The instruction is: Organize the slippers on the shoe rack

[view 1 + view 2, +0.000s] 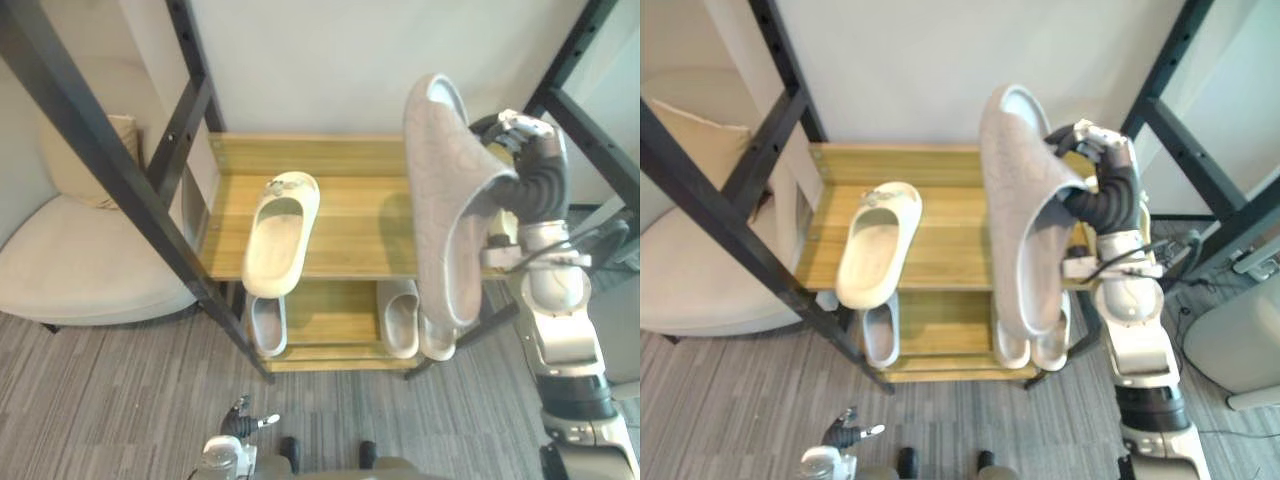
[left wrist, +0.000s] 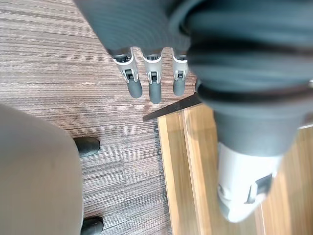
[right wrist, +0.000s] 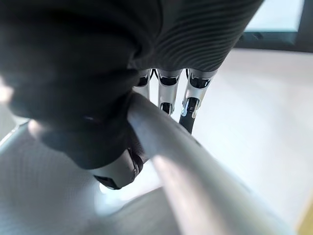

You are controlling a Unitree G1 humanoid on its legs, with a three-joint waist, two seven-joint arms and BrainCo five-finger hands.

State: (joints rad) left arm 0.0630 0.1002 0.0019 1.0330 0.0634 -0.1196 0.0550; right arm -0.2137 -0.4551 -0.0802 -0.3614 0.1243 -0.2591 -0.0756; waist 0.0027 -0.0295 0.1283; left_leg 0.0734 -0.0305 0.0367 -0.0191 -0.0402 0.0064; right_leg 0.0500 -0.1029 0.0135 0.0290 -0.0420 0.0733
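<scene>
My right hand (image 1: 522,137) is raised over the right end of the wooden shoe rack (image 1: 360,160) and is shut on a large grey slipper (image 1: 445,200). The slipper hangs upright, its sole facing away from me. In the right wrist view the fingers (image 3: 168,88) curl over the slipper's rim (image 3: 195,176). A white slipper (image 1: 280,230) lies on the top shelf, its heel overhanging the front edge. The lower shelf carries a grey slipper (image 1: 268,325) at the left and a pair (image 1: 400,318) at the right. My left hand (image 1: 240,420) hangs low near the floor, its fingers (image 2: 154,78) straight.
Black diagonal frame bars (image 1: 130,190) cross in front of the rack's left side, and others stand at the right (image 1: 590,130). A beige armchair (image 1: 80,260) sits to the left. A pale bin (image 1: 1240,350) stands at the right on the grey carpet.
</scene>
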